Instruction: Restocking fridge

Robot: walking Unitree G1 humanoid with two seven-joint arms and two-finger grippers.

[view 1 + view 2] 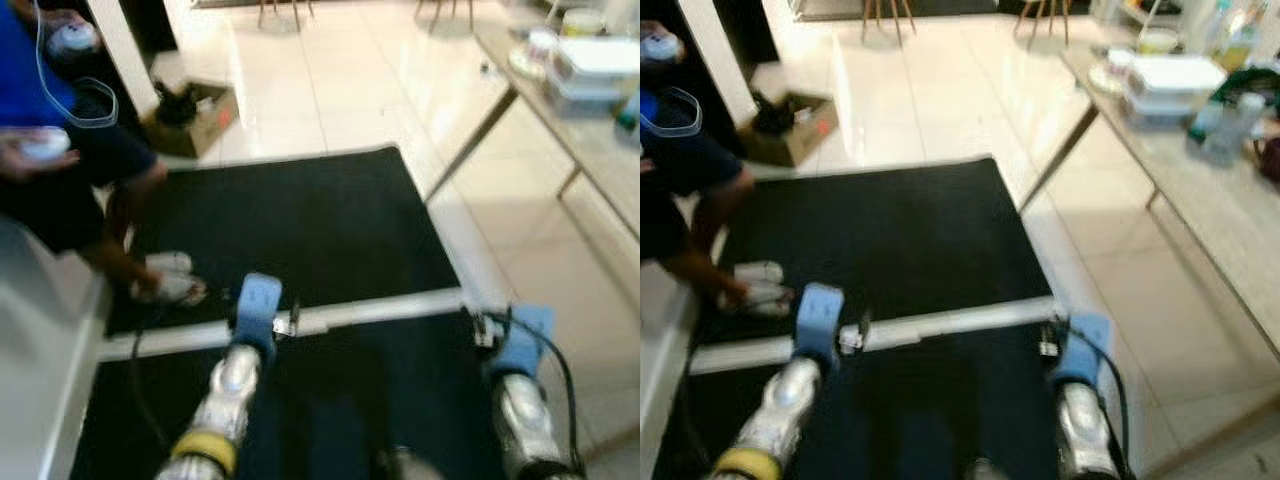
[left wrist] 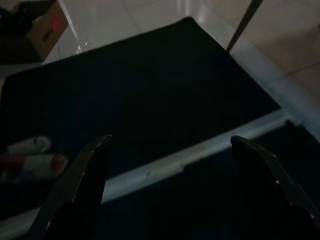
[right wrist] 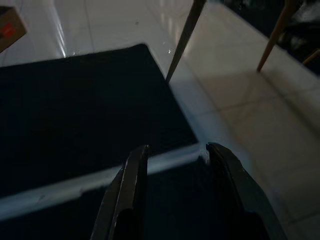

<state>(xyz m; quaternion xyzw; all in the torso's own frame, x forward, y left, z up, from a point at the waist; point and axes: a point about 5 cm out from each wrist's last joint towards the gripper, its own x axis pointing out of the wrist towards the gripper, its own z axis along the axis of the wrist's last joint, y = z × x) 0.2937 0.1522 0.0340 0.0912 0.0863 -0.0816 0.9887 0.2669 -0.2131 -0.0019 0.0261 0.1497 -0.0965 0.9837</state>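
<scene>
Below, both arms are held low over a black mat (image 1: 300, 230). The left gripper (image 2: 170, 165) is spread wide and empty; the right gripper (image 3: 175, 170) is parted slightly, also empty. Containers (image 1: 1170, 80) are seen on a table (image 1: 1220, 220) far right, well apart from both.

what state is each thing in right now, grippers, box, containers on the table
left gripper: jaws open, empty, over the black mat
right gripper: jaws open, empty
cardboard box: open, on the floor
white containers: lidded, stacked on the table
</scene>
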